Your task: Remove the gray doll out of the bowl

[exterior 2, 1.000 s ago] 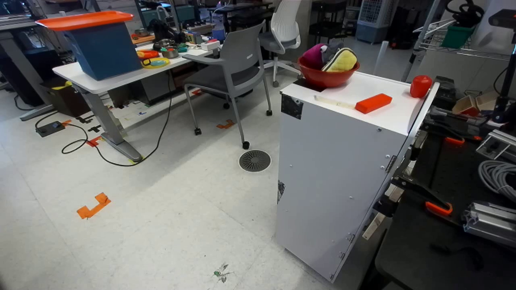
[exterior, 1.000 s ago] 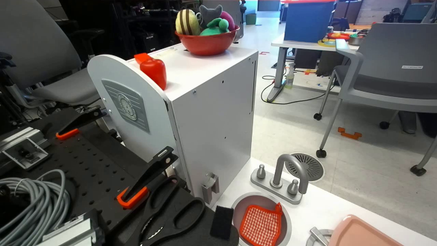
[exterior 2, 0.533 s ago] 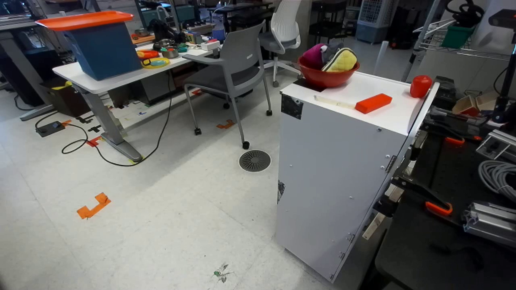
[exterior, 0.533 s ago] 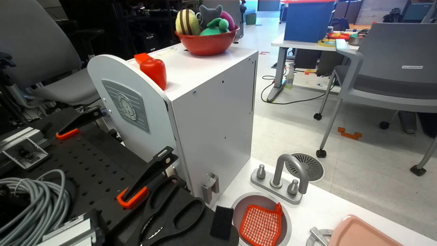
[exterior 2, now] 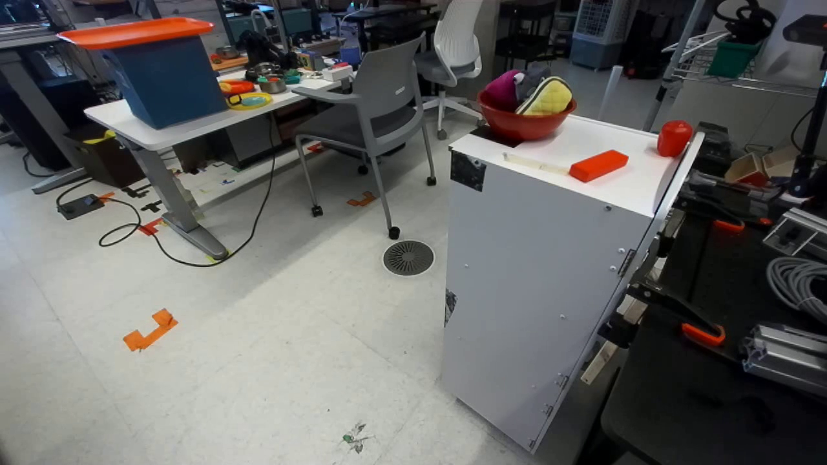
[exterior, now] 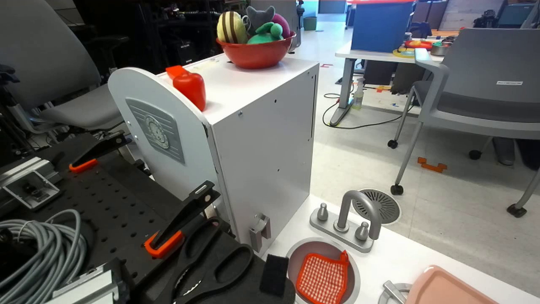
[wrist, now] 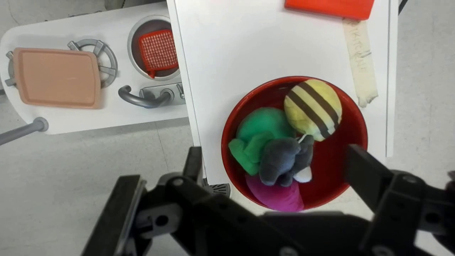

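- Since the gripper faces down toward the bowl with its fingers spread wide and grasping nothing, the step in hand looks like the approach before the grab.
- Hours below are read off the wrist view, with 12 at its top edge: the gray doll lies inside the bowl, slightly off the middle toward 7 o'clock. In both exterior views part of it pokes above the rim.
- Other toys crowd it: the green toy at its 10 o'clock, the striped toy at 1, the pink toy peeking out at 6.
- Its 3 o'clock side looks the easier one, as red bowl floor shows there; the 9 o'clock finger will need to slip between the doll and the green toy without pinching both.
- Keep the 3 o'clock finger inside the rim, which it overlaps in this view. Go down slowly: neither exterior view shows the gripper, so its height cannot be told.
- Squeeze gently but deep, since soft plush will probably squash; then lift straight up past the rim before shifting toward 12 and lowering it onto the white cabinet.
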Controlling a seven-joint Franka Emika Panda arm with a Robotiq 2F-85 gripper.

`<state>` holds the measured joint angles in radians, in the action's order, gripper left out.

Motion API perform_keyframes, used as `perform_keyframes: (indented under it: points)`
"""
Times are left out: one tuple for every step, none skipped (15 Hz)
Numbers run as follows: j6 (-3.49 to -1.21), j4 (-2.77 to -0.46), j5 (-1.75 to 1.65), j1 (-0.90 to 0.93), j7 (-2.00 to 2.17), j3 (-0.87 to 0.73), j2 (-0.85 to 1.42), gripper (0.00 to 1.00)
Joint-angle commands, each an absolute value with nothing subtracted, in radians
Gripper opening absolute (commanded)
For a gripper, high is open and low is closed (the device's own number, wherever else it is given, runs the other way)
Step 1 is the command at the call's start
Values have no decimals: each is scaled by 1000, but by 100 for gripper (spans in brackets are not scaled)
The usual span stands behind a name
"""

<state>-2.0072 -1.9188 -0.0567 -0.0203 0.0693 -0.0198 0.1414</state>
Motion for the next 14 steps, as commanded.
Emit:
perform_keyframes:
  points:
    - [-1999, -1890, -61, -18, 73, -23, 169, 100]
    - [-2003, -1888, -34, -21, 68, -21, 170, 100]
    - [-2016, -1887, -32, -20, 86, -23, 170, 100]
    - [-2026, -1886, -20, -22, 93, -23, 168, 100]
    - [-2047, -1886, -6, -24, 106, -24, 165, 100]
    - [-2065, -1885, -9, -23, 123, -26, 164, 100]
    - [-2078, -1884, -30, -19, 140, -28, 166, 100]
    - [-2089, -1882, -43, -16, 154, -29, 167, 100]
    - [-2099, -1880, -41, -14, 153, -26, 169, 100]
    - [-2098, -1879, -33, -14, 144, -23, 170, 100]
    - [-2091, -1882, -9, -16, 116, -17, 164, 100]
    - [-2090, -1892, 18, -17, 83, -10, 152, 100]
    - [-2057, -1902, 38, -16, 53, -2, 131, 100]
    - [-2017, -1907, 51, -14, 42, 2, 116, 100]
